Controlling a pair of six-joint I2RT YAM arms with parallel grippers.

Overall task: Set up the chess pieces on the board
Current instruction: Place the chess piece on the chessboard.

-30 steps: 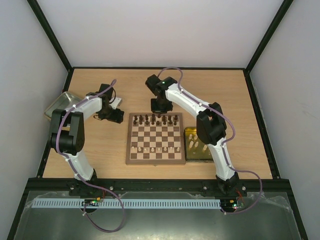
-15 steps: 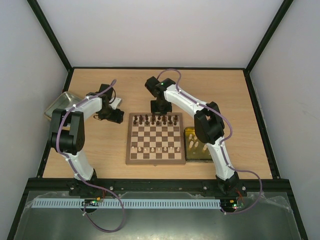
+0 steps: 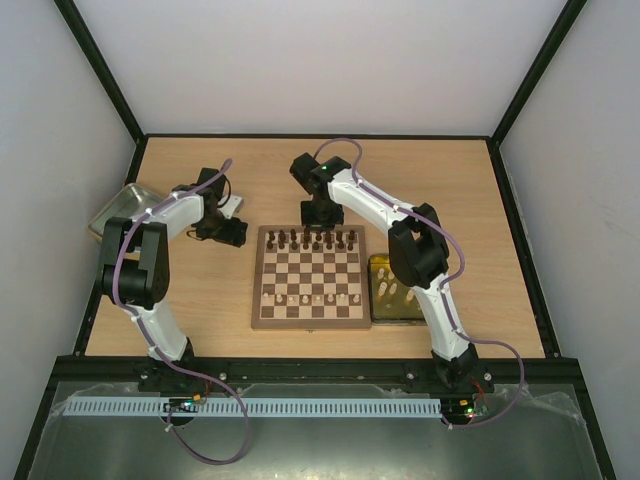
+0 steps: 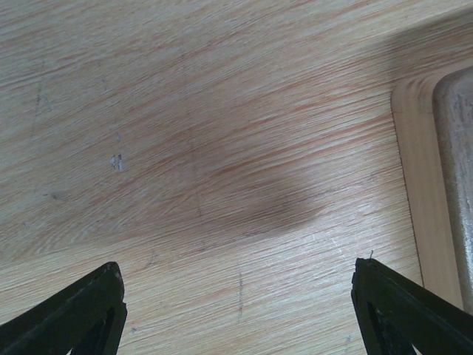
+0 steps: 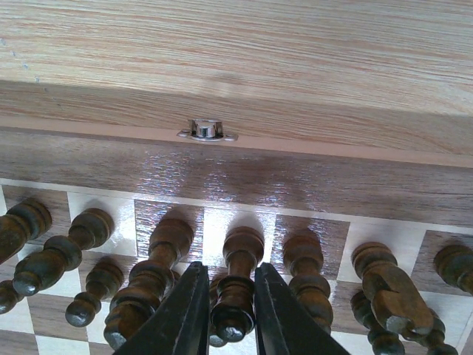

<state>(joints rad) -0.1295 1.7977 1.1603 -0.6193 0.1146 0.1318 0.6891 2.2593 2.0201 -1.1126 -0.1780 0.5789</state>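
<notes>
The board (image 3: pixel 308 322) lies mid-table. Dark chess pieces (image 3: pixel 310 240) fill its two far rows, and cream pieces (image 3: pixel 315 298) stand in a near row. My right gripper (image 3: pixel 318 222) is at the board's far edge. In the right wrist view it (image 5: pixel 229 296) is shut on a tall dark piece (image 5: pixel 238 274), which stands on a cream square of the back row between its neighbours. My left gripper (image 3: pixel 235 232) is left of the board's far corner. In the left wrist view it (image 4: pixel 236 272) is open and empty over bare wood.
A shallow tray (image 3: pixel 378 312) with several cream pieces sits against the board's right side. A metal tray (image 3: pixel 122 205) lies at the far left. The board's clasp (image 5: pixel 207 132) faces the far side. A grey, pale-rimmed corner (image 4: pixel 454 148) shows right of the left gripper.
The right arm has dipped slightly at the board's far edge. The left arm has not moved.
</notes>
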